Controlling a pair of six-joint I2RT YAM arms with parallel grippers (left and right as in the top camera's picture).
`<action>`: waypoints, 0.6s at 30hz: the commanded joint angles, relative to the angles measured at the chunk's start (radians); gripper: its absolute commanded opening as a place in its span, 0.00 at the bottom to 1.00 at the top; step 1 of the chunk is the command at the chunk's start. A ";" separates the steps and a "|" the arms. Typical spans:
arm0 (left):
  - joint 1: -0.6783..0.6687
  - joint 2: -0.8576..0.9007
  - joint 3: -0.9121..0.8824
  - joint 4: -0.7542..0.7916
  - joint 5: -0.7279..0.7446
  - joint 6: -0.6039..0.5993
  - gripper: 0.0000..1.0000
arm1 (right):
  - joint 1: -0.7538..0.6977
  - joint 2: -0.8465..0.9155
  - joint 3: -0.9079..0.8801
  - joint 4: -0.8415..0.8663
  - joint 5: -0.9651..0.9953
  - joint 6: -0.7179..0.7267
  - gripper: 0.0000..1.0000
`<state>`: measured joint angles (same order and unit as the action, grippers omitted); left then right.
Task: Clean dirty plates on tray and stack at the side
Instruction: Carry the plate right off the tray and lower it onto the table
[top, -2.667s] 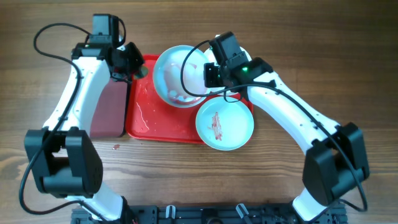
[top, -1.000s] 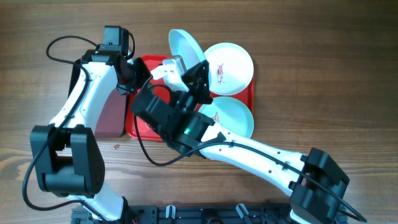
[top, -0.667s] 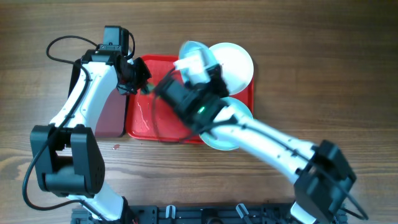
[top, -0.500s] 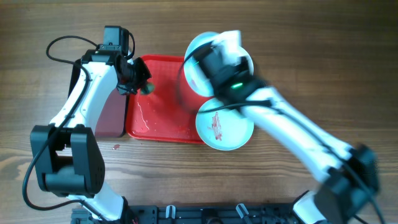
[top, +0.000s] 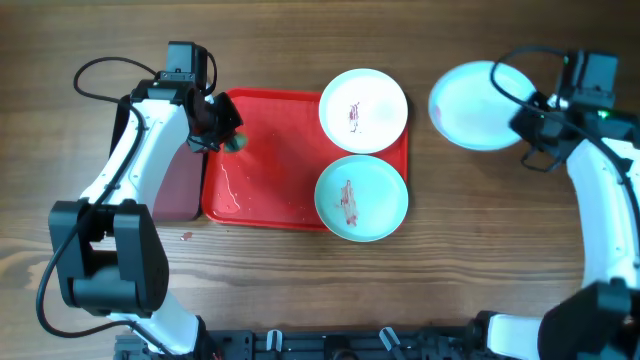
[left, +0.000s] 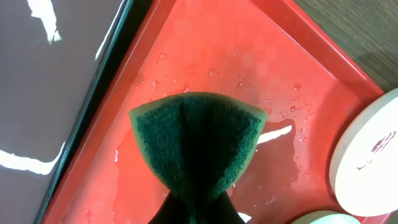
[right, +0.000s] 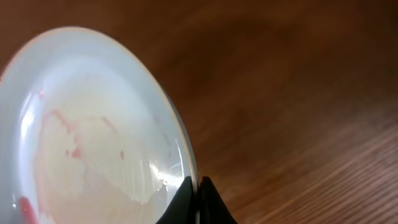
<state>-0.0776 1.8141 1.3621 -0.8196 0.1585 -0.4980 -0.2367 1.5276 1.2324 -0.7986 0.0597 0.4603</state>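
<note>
The bright red tray (top: 270, 160) lies in the middle of the table. A white plate (top: 363, 110) with a small red smear sits on its far right corner. A pale blue-green plate (top: 361, 198) with a red sauce streak sits on its near right corner. My right gripper (top: 527, 120) is shut on the rim of a third plate (top: 475, 91), white with faint pink smears, held over the bare table to the right of the tray; it also shows in the right wrist view (right: 93, 130). My left gripper (top: 222, 130) is shut on a green sponge (left: 198, 140) over the tray's far left corner (left: 261, 56).
A dark maroon tray (top: 170, 175) lies against the red tray's left side. Water drops and a pale streak (top: 228, 185) wet the red tray's left half. A small red spot (top: 186, 237) marks the wood near the front left.
My right arm has swung the white plate from over the tray's far edge out to the right, over the bare table. The left arm and sponge have moved slightly nearer and lower.
</note>
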 joint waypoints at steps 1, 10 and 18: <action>-0.006 0.008 -0.007 0.000 -0.011 0.019 0.04 | -0.054 0.063 -0.086 0.055 -0.028 0.037 0.04; -0.006 0.008 -0.007 0.000 -0.011 0.019 0.04 | -0.059 0.205 -0.148 0.140 -0.001 0.035 0.04; -0.006 0.008 -0.007 -0.001 -0.011 0.019 0.04 | -0.058 0.209 -0.114 0.032 -0.160 -0.131 0.53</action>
<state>-0.0776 1.8141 1.3621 -0.8200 0.1551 -0.4980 -0.2974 1.7309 1.0927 -0.7242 0.0055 0.4305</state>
